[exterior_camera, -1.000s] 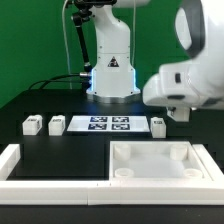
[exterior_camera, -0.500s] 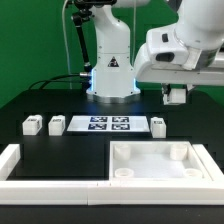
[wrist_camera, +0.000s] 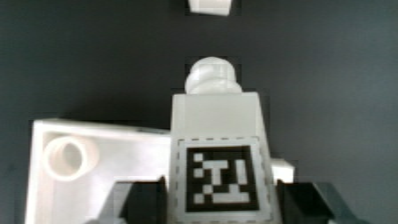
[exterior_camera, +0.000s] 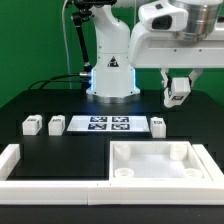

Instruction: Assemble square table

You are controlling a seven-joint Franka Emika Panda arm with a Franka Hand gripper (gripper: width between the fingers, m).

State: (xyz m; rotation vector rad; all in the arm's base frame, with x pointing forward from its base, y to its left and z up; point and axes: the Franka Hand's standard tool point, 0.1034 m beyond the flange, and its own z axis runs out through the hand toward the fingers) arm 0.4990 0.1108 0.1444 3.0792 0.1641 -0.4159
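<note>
Dark fingers (wrist_camera: 143, 205) set narrow, clamped on opposite sides of a small white plastic block leg (wrist_camera: 217, 140) with a black-and-white square tag. The tag faces the wrist camera and the rounded peg end points away from the hand. In the exterior view this held leg hangs high in the air, clear of the black counter (exterior_camera: 50, 100), up and toward the exterior view's right of the thin flat white marker board (exterior_camera: 98, 124). It looks slightly tilted, hard to be sure. Wrist view shows one corner of the white plastic square slab with raised rim (wrist_camera: 116, 140) beside the leg, with a round corner socket (wrist_camera: 68, 160) open and empty, peg not over it. In the exterior view the slab lies flat at lower right, near the long low white border rail (exterior_camera: 12, 158), well apart from the held leg. Loose parts: a first loose white tagged block leg (exterior_camera: 159, 125) just beside the board's exterior-view right end, then a second loose leg (exterior_camera: 57, 125) and a third loose leg (exterior_camera: 32, 125) off its left end. Small white piece (wrist_camera: 210, 6) cut by the wrist frame edge, cannot identify. Likely step: carry the leg to a socket and seat it; no leg fitted in what shows. To do it well, square the leg upright first, centre the peg on the socket using the wrist view, and lower slowly. No side push, since the slab seems unfixed and could slide. Grip firmly so the block does not twist, and release only once the peg is seated.
</note>
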